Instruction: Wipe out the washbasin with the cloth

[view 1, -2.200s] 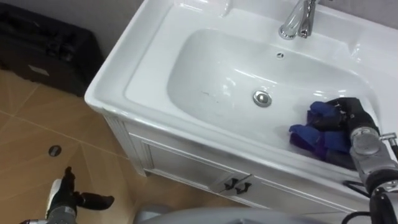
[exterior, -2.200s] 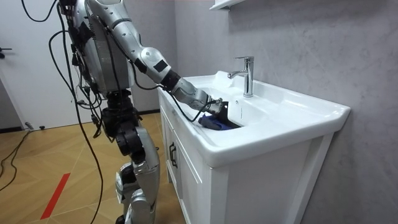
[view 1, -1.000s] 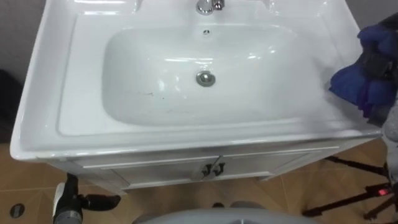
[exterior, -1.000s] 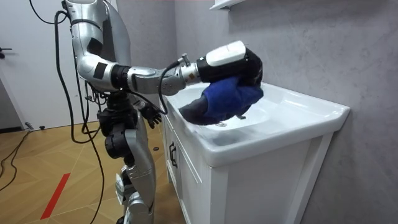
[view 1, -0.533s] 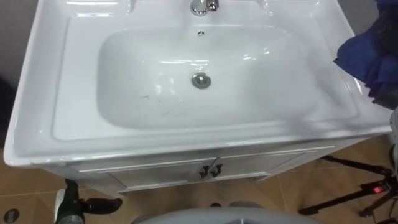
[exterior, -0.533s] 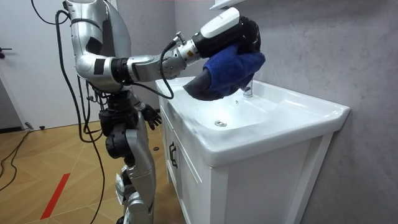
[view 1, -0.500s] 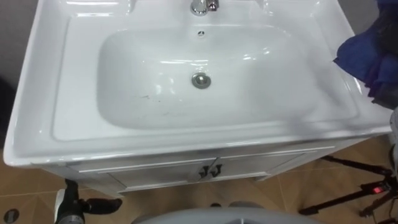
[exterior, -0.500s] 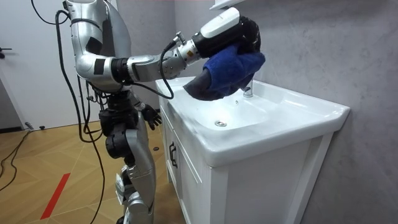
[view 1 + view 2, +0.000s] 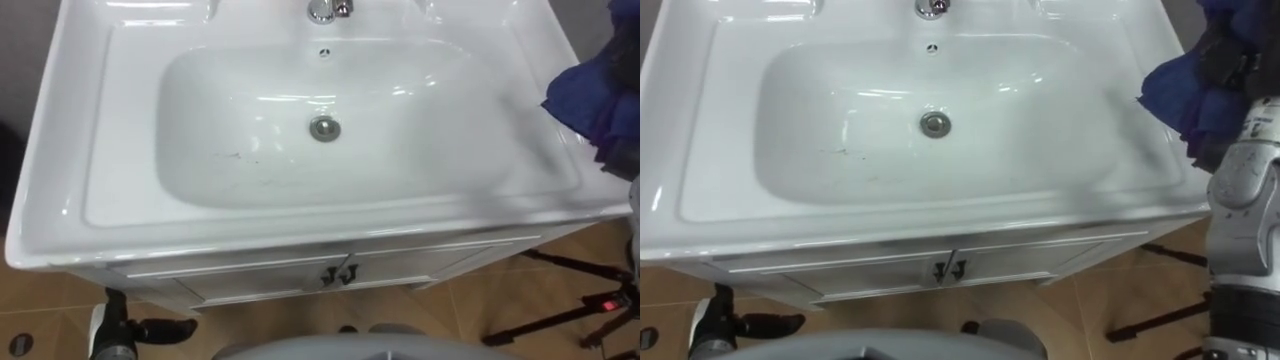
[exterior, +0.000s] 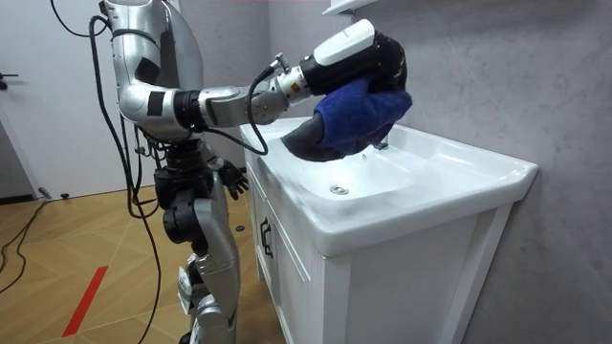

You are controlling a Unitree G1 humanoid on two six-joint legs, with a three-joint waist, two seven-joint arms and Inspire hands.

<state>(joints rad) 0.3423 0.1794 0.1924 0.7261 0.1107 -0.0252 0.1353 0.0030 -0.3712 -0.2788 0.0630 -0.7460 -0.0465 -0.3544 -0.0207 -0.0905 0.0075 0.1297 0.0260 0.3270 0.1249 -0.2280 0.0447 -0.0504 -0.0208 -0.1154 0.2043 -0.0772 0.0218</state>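
Note:
The white basin (image 9: 70, 160) stands right in front of me, with a drain (image 9: 324, 128) in the middle of its bowl and a chrome tap (image 9: 322, 10) at the back. A few faint dark marks (image 9: 235, 155) lie on the bowl's left slope. My right hand (image 9: 1228, 52) is shut on a crumpled blue cloth (image 9: 592, 95) and holds it in the air over the basin's right rim, clear of the surface. In the room view the cloth (image 10: 349, 117) hangs under that hand (image 10: 382, 57) in front of the tap. My left hand (image 9: 150, 328) hangs low at my side, fingers straight.
Below the basin is a white cabinet with two small dark door handles (image 9: 336, 275). Wooden floor (image 9: 40, 300) lies to either side. Dark tripod legs (image 9: 570, 300) stand on the floor at the right. A grey wall (image 10: 478, 76) runs behind the basin.
My right hand has lifted the blue cloth out of the bowl and up over the basin's right side; in the last half second it sank slightly. My view turned square onto the basin.

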